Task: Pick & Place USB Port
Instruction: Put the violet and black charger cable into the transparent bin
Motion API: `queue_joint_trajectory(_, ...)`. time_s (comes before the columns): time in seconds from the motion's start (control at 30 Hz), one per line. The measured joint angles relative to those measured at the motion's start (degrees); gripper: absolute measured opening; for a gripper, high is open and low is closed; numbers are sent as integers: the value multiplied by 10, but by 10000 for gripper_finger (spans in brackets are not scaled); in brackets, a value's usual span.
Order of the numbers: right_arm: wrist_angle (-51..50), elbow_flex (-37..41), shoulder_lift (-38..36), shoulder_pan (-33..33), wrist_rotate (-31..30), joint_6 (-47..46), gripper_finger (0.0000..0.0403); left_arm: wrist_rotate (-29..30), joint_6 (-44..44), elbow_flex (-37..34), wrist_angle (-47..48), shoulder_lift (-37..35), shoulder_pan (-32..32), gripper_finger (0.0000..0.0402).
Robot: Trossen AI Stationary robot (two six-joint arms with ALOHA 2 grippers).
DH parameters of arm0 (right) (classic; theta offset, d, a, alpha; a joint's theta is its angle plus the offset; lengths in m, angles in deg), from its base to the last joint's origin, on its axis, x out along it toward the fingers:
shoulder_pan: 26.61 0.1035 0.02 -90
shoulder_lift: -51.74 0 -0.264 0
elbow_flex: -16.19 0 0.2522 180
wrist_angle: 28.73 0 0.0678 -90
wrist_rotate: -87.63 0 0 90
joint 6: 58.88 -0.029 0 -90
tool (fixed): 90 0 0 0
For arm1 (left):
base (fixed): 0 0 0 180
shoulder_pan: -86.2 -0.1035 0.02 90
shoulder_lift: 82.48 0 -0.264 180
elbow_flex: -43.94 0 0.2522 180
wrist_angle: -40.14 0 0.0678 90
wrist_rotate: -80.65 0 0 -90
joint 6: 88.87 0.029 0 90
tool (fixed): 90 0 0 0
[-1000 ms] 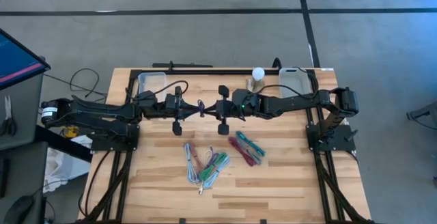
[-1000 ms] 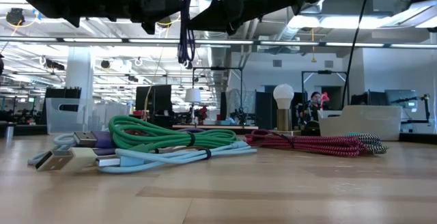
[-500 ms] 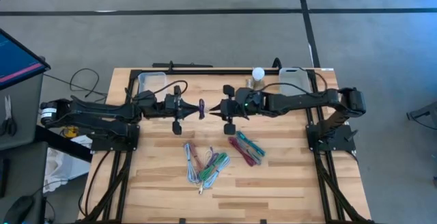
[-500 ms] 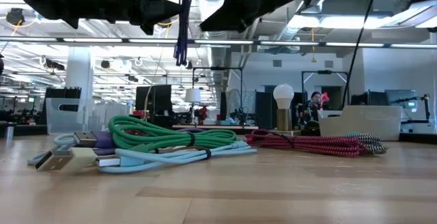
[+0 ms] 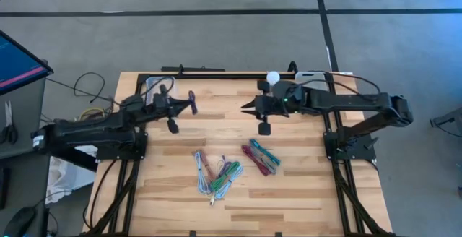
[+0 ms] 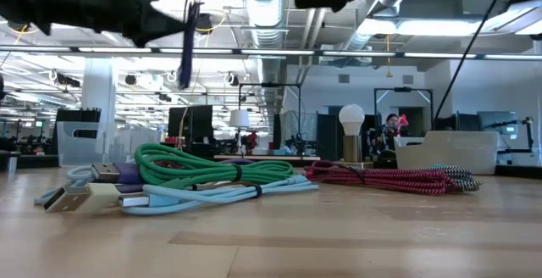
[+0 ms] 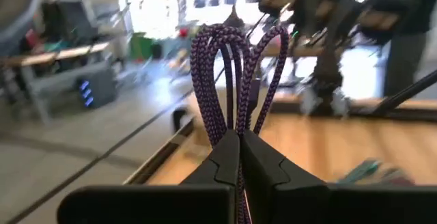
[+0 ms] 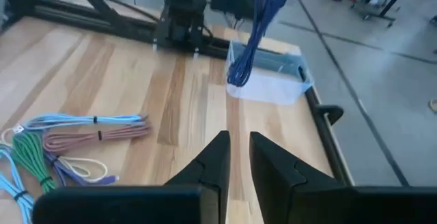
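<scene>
Purple braided cable point(image 7: 235, 67), green cable point(image 6: 212, 169), red patterned cable point(image 6: 381, 176), pale wooden table point(image 5: 303, 186)

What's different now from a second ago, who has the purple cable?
The left pincer alone holds the purple cable and has carried it back toward the clear bin on its side. The right pincer has drawn away empty, fingers close together. The cable bundles on the table haven't moved.

white bulb lamp point(image 5: 273, 77) at table's far edge | monitor point(image 5: 18, 60) off table, left | person point(image 6: 390, 130) in background
</scene>
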Motion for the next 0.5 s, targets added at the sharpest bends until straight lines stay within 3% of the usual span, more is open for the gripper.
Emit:
queue_joint_trajectory(0.2,1,60,-67,2,0,-14,49,30,10,0,42,-71,-24,5)
queue_joint_trajectory(0.5,16,178,-181,17,-2,-41,49,147,15,0,165,-109,-63,5)
